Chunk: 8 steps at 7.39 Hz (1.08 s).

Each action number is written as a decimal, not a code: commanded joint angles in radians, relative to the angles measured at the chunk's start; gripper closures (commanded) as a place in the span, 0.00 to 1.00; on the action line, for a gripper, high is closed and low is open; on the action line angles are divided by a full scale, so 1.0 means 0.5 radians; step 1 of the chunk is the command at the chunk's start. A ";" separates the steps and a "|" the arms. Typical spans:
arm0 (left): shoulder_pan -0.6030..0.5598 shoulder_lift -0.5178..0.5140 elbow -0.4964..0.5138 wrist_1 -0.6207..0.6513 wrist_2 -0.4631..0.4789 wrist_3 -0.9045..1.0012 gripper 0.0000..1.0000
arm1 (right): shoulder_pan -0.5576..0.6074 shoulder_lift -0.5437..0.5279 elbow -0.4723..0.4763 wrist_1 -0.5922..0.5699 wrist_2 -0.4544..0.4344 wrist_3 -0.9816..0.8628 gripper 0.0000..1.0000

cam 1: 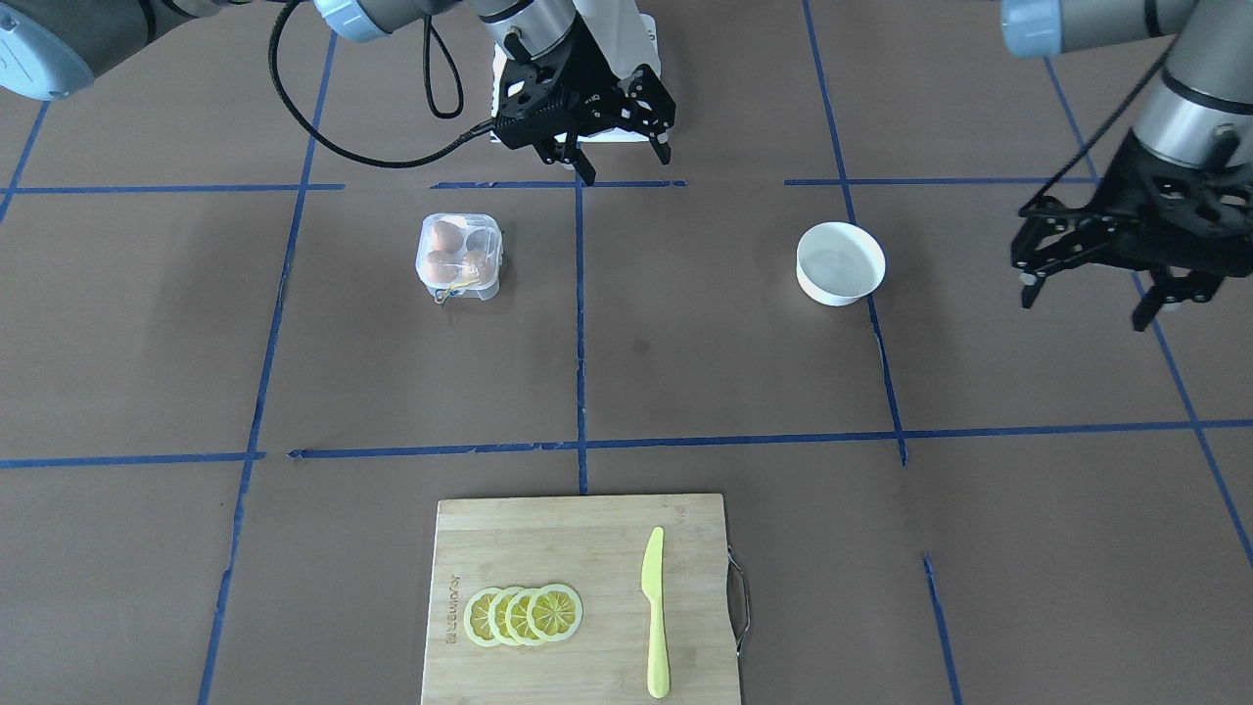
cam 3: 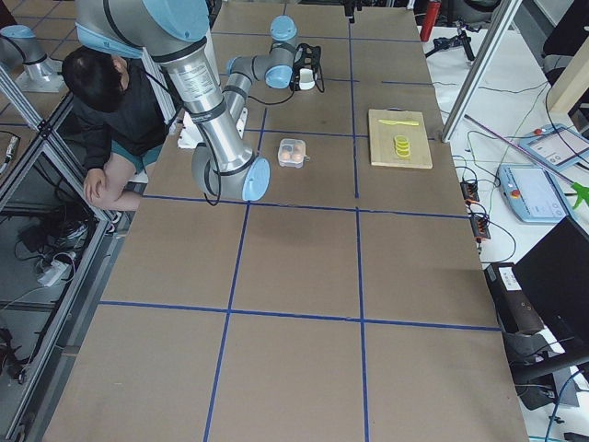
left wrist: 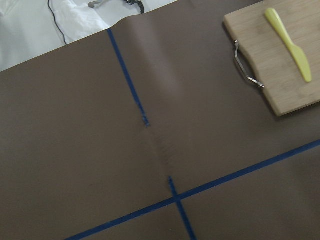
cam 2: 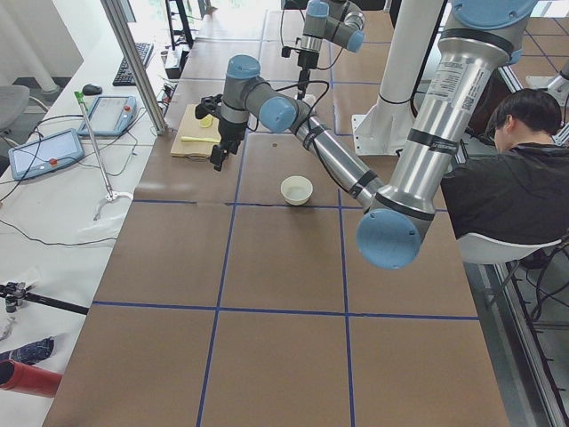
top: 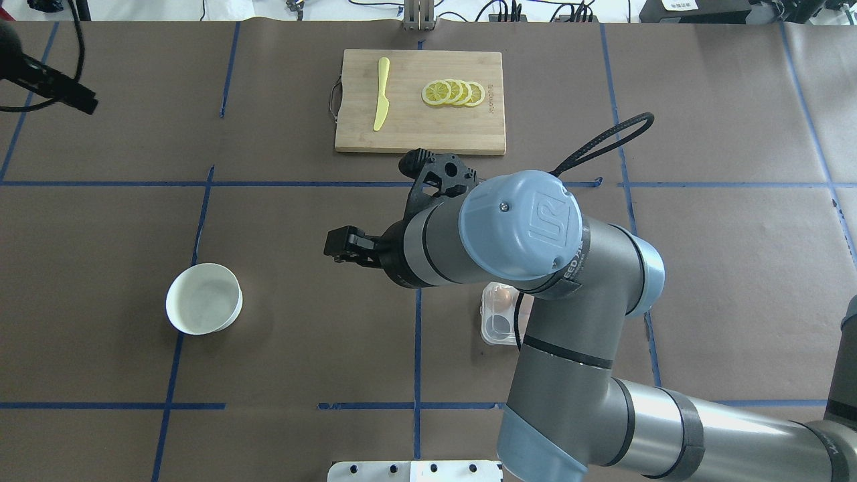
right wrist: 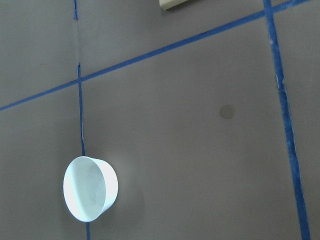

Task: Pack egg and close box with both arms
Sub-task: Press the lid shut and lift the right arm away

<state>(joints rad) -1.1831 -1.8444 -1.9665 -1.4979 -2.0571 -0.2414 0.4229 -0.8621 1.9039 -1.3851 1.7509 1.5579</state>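
Egg carton: stands on the brown surface, lower than the right gripper and off to its outer side, well apart from it. The clear lid appears to lie down over the cells. Brown eggs show inside through the plastic. A yellow string sits at the carton wall turned away from the robot.

Right gripper: hangs above the surface, jaws spread, nothing between them. Left gripper: also above the surface, jaws spread and empty, far from the carton.

Clearance: bare surface on all four sides of the carton; nothing touches it. Blue tape lines lie flat nearby.

Surroundings: a white bowl stands on the surface between the two sets of jaws, lower than both and apart from each. A bamboo cutting board lies beyond both sets of jaws, at the side away from the robot. It carries overlapping lemon slices and a yellow plastic knife, apart from one another.

Obstruction: in the overhead view the right arm covers part of the carton; the rest shows.
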 commanded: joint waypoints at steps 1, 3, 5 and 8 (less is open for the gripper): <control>-0.326 0.270 0.113 -0.017 -0.244 0.575 0.00 | 0.184 -0.018 0.134 -0.486 -0.060 -0.349 0.00; -0.559 0.427 0.162 -0.069 -0.276 0.771 0.00 | 0.493 -0.198 0.260 -0.791 0.154 -0.880 0.00; -0.588 0.507 0.345 -0.198 -0.267 0.771 0.00 | 1.038 -0.508 0.267 -0.801 0.696 -1.568 0.00; -0.714 0.562 0.408 -0.219 -0.273 0.823 0.00 | 1.665 -1.056 0.230 -0.780 1.090 -2.567 0.00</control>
<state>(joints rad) -1.5274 -1.5772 -1.7702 -1.6050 -2.1923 0.1590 1.1264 -1.2684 2.0305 -1.7824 2.2144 0.4834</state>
